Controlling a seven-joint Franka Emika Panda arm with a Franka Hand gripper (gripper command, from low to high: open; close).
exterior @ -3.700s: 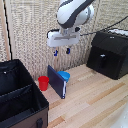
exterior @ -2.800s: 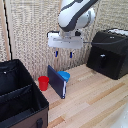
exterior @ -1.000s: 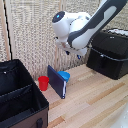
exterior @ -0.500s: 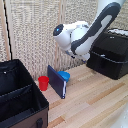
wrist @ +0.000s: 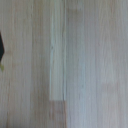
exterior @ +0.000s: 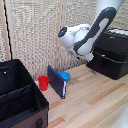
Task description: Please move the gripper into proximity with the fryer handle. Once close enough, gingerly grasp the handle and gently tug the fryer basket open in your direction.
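Observation:
The black boxy fryer (exterior: 114,50) stands on the wooden table at the exterior view's right. Its glossy fryer basket (exterior: 107,67) forms the lower front and looks pushed in. I cannot make out the fryer handle; it is hidden or too blurred. The white-and-grey arm reaches down from the upper right. The gripper (exterior: 87,55) hangs just off the fryer's near corner, above the table, apart from the fryer. Its fingers are blurred, so their state does not show. The wrist view shows only blurred wooden table boards (wrist: 65,60) and no fingers.
A red cup (exterior: 44,83), a blue bowl (exterior: 64,76) and a dark upright book-like slab (exterior: 56,82) stand mid-table. A large black divided fabric case (exterior: 20,102) fills the lower left. A slatted wall (exterior: 35,30) runs behind. A dark sliver (wrist: 1,50) shows at the wrist view's edge.
The arm has swung from above the cup and bowl toward the exterior view's right, closer to the fryer, and the wrist has turned. Nothing on the table has moved.

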